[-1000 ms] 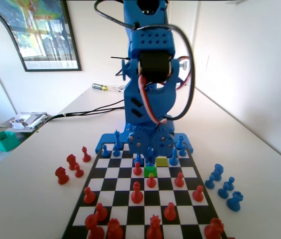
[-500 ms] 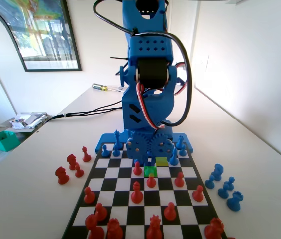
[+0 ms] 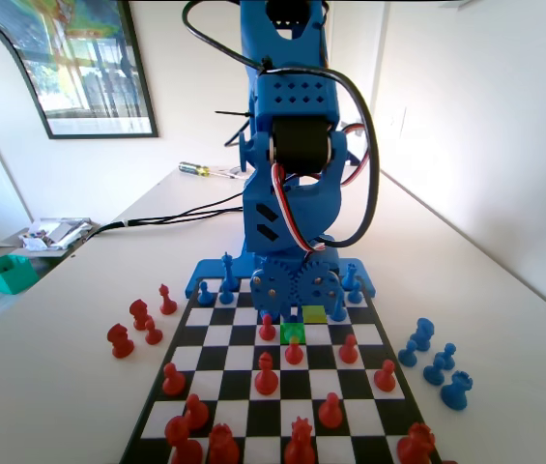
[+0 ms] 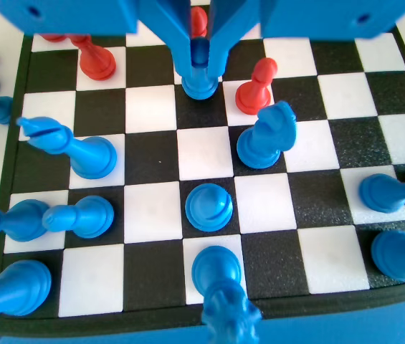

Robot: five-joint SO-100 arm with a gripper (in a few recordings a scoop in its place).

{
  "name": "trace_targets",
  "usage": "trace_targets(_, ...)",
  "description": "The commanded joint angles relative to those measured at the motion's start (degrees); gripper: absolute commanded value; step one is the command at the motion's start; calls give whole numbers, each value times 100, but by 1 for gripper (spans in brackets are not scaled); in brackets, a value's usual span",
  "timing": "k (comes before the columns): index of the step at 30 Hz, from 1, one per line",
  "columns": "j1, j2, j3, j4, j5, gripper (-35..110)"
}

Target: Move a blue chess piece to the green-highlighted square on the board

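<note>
My gripper (image 4: 200,51) hangs from the top of the wrist view, its jaws shut on the head of the blue chess piece (image 4: 200,84), a small round-headed pawn. The pawn's base rests on a dark square of the board (image 4: 152,161), just left of a red pawn (image 4: 254,87). In the fixed view the gripper (image 3: 290,311) is low at the far end of the board (image 3: 253,416), right at the back edge of the green-highlighted square (image 3: 293,333). A yellowish-green square (image 3: 314,314) lies beside it to the right.
Taller blue pieces stand near me in the wrist view: a knight (image 4: 267,136), a bishop (image 4: 73,149) and another pawn (image 4: 209,206). Red pawns (image 3: 267,375) fill the board's middle. Off the board lie blue pieces (image 3: 432,362) at right and red pieces (image 3: 132,324) at left.
The arm has come down, lowering the gripper and the blue pawn toward the green square. In the last half second it barely shifted.
</note>
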State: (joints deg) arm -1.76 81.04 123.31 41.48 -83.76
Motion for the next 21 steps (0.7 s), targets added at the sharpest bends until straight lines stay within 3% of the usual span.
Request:
trace_targets(1, -97, 141, 62, 18, -53, 2)
trace_targets(14, -44, 167, -9, 88, -70, 9)
trace_targets(21, 9, 448, -360, 853, -299, 9)
